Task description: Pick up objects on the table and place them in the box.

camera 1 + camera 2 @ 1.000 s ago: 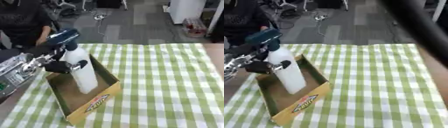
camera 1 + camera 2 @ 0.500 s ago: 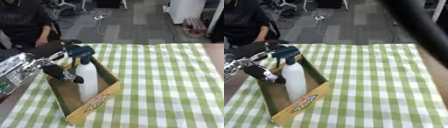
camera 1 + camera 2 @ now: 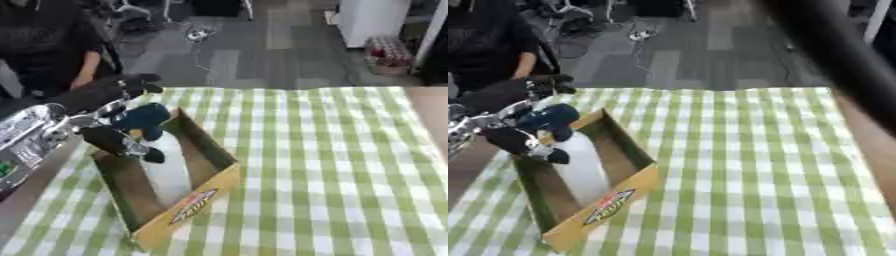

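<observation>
A white spray bottle (image 3: 171, 170) with a dark blue spray head (image 3: 140, 117) leans back inside an open cardboard box (image 3: 188, 210) on the left of the table, its base low in the box. My left hand (image 3: 101, 95) comes in from the left at the box's far left corner. Its fingers (image 3: 131, 84) reach out straight above the spray head and its thumb (image 3: 127, 145) stands apart below it, so the hand is open around the head. Whether it still touches the bottle I cannot tell. My right hand is out of sight.
A green and white checked cloth (image 3: 332, 165) covers the table to the right of the box. A blurred dark bar (image 3: 833, 50), close to the camera, crosses the upper right of the right eye view. The table's brown edge (image 3: 433, 115) shows at the right.
The bottle has gone from tilted in my shut left hand to lying lower in the box. The fingers have opened off it and the hand has barely moved.
</observation>
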